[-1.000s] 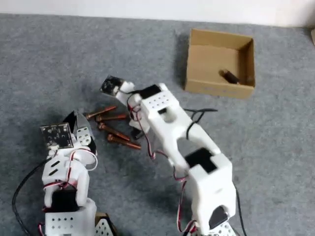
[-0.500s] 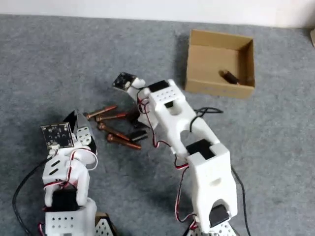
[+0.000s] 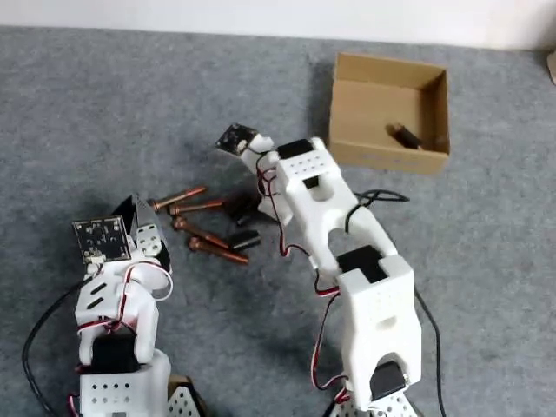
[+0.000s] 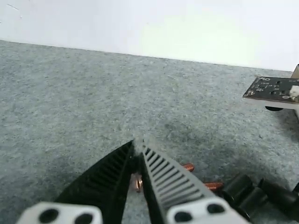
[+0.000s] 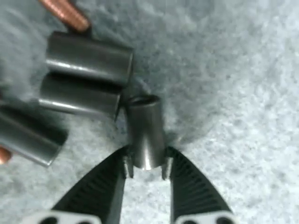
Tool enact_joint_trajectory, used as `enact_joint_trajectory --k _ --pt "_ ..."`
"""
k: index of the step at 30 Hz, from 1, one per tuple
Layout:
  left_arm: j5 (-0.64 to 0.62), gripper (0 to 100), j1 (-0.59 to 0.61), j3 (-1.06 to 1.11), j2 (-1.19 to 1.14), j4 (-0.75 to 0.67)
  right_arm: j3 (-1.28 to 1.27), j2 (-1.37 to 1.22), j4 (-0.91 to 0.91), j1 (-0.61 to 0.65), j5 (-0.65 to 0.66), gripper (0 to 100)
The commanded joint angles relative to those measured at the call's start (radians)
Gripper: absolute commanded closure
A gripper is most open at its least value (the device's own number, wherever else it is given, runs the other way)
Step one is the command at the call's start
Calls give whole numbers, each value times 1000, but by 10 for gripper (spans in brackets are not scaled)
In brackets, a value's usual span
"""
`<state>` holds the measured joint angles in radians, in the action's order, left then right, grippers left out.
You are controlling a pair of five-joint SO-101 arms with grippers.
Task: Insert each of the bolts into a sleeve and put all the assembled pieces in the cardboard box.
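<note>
In the right wrist view my right gripper (image 5: 145, 165) is closing on one end of a dark metal sleeve (image 5: 145, 133), which points away from the fingers. Beside it lie three more sleeves (image 5: 88, 58) and a copper bolt (image 5: 63, 11). From above, several copper bolts (image 3: 201, 234) lie on the carpet between the arms, with dark sleeves (image 3: 246, 239) next to the right arm (image 3: 304, 187). My left gripper (image 4: 138, 145) is shut and holds nothing, just short of the bolts' near ends (image 4: 187, 166). The cardboard box (image 3: 347, 95) holds one dark assembled piece (image 3: 404, 136).
The box stands at the far right on grey carpet (image 3: 104, 104). A white wall runs along the far edge. The right arm's camera board (image 4: 273, 91) juts into the left wrist view. Cables trail beside both arm bases.
The right arm has swung its wrist to the right and toward the far side, away from the bolt pile. The left arm has kept still.
</note>
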<state>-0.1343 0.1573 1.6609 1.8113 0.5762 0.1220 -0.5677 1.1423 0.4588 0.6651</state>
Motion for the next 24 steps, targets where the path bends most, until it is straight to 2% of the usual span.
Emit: enact_joint_trajectory --k 1,7,13,24 --pt "-2 989 12 -68 13 3 -24 -1 36 10 -44 994" --pt "-2 989 12 -67 13 3 -21 -2 30 36 -60 974" --pt "-2 989 12 -67 13 3 -24 -5 30 79 -60 782" --pt "-2 989 12 -67 13 3 21 -7 -22 117 -54 777"
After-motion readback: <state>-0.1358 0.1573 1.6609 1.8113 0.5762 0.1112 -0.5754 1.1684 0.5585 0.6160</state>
